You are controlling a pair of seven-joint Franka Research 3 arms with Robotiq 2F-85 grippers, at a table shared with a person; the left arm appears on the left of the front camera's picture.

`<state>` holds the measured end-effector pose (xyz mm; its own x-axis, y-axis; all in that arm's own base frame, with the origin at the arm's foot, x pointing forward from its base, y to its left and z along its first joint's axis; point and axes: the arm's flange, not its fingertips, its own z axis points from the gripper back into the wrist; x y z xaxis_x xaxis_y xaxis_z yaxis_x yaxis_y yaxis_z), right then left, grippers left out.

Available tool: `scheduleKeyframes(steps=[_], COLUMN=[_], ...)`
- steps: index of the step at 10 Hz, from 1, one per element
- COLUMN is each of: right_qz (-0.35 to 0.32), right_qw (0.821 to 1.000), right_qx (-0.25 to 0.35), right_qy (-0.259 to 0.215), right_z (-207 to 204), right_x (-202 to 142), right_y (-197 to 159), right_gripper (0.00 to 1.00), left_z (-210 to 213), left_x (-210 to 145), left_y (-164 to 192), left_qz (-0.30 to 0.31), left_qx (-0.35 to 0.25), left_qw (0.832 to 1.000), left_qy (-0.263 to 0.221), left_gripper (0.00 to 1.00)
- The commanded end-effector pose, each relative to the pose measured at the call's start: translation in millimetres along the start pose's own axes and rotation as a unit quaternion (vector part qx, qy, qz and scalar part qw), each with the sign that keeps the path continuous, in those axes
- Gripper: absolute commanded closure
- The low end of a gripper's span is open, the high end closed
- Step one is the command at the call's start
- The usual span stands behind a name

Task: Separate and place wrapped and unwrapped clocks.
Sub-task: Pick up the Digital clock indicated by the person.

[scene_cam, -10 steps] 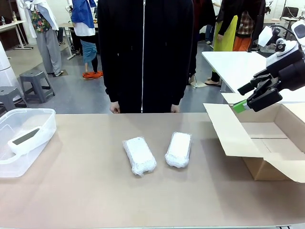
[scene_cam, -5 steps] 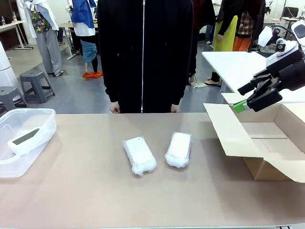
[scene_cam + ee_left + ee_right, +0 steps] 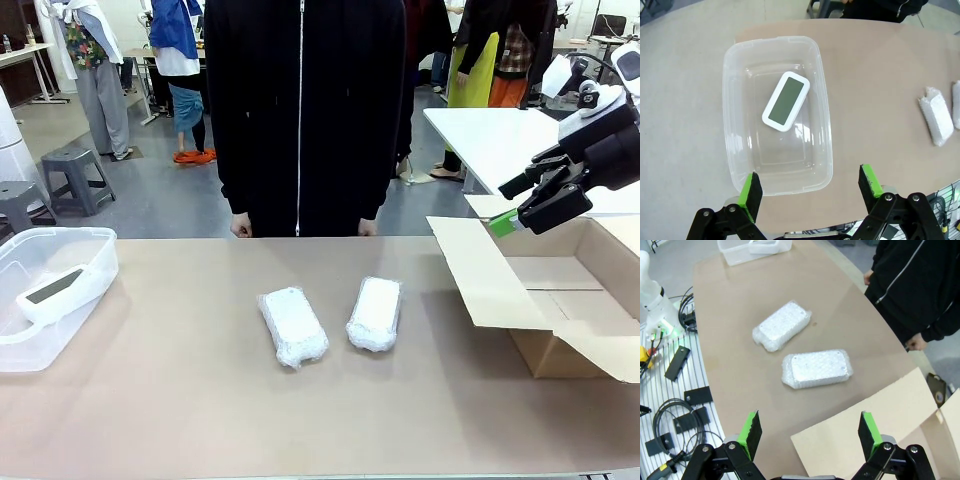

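left wrapped clock [image 3: 293,326] and right wrapped clock [image 3: 375,313] side by side mid table [image 3: 180,400], bare clock [image 3: 52,289] in plastic tub [image 3: 100,240] at far left, cardboard box [image 3: 565,355] at right edge, person [image 3: 300,110] behind far side

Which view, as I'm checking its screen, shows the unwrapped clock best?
Left wrist view: the unwrapped clock lies screen-up in the clear bin, seen from above. Front view shows it obliquely; right wrist view, far off.

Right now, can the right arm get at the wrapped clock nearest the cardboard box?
Probably yes. The right gripper hangs open above the raised flap of the cardboard box, and that wrapped clock lies on bare table beside the flap, with nothing over it.
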<state>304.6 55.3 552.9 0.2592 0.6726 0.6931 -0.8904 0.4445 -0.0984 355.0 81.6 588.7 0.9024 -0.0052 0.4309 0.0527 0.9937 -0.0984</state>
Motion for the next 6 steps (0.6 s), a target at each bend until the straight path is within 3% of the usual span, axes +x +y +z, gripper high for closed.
scheduleKeyframes(steps=[1, 6], right_qz=[0.001, 0.001], right_qw=[1.0, 1.0], right_qx=[0.011, 0.011], right_qy=[-0.01, -0.01], right_z=[-1.6, -1.6], right_x=[-0.7, -0.7], right_y=[-0.7, -0.7], right_gripper=[0.0, 0.0], left_z=[-1.2, -1.2], left_x=[-1.4, -1.4], left_y=[-0.3, -0.3], left_qz=[0.003, 0.003], left_qx=[0.002, 0.002], left_qw=[1.0, 1.0], left_qy=[-0.004, -0.004], left_gripper=[0.0, 0.0])
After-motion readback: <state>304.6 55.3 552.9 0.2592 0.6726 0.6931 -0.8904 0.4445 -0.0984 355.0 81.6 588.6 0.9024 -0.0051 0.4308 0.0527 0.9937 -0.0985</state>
